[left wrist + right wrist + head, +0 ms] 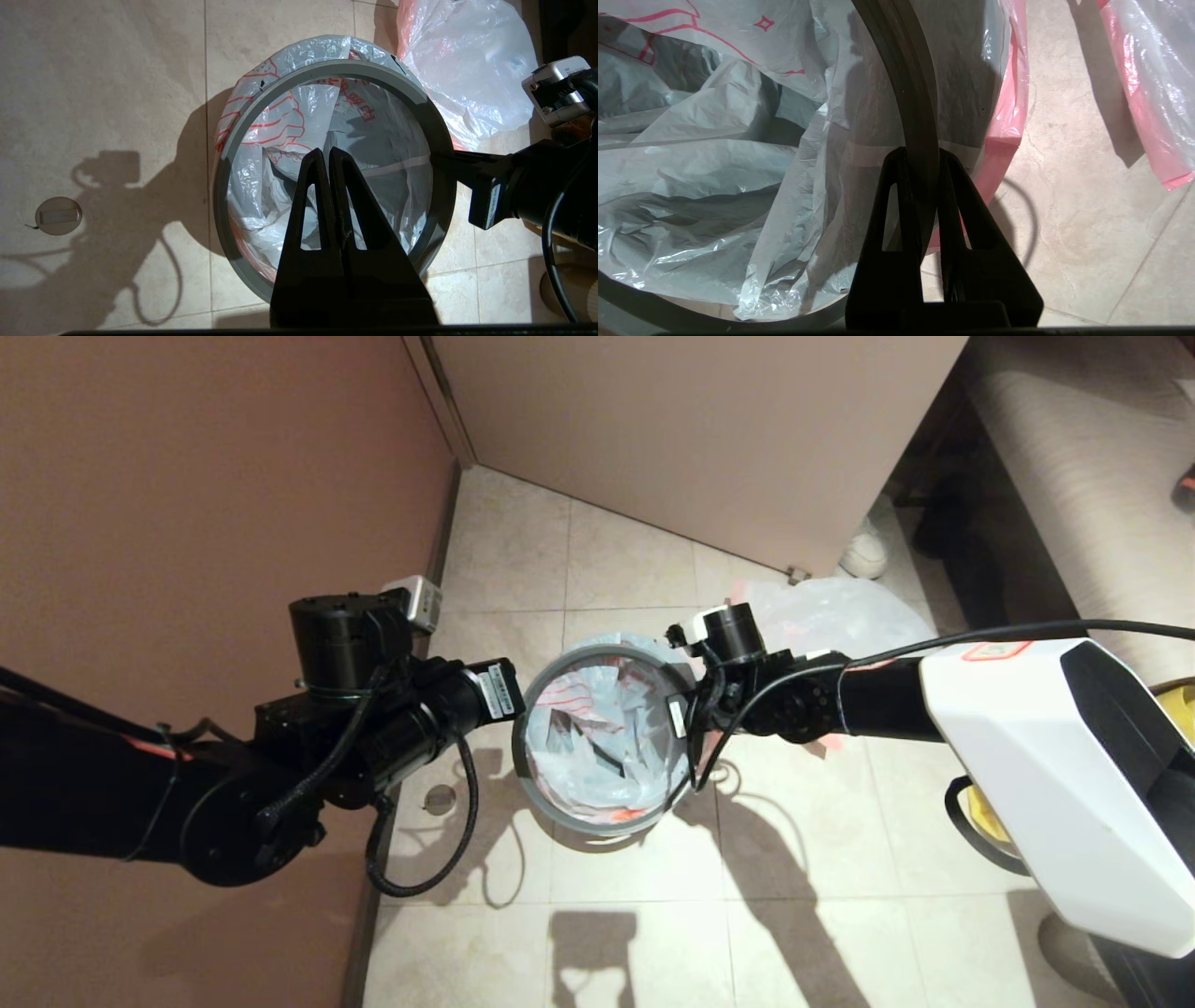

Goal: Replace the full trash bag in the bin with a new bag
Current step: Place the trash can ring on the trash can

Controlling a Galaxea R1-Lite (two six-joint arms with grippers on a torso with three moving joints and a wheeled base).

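**Hoop going back on over the new bag**

The late step is in hand: the new bag, with its red drawing, already lines the bin, its pink hem folded down the outside, and the grey hoop sits at the mouth over the plastic. The right gripper is at the bin's right side, its fingers pinched narrow on the hoop, one inside and one outside. The left gripper hangs over the opening from the left, fingers pressed together and holding nothing.

The next move, as I judge it, calls for seating the hoop evenly all round, so the film is clamped and not dragged into the bin. Whether the hoop is fully down at the far edge is hard to tell.

Inside the bin there is only the new bag's crumpled film, no rubbish. The full bag lies on the floor just beyond the bin to the right, near the door.
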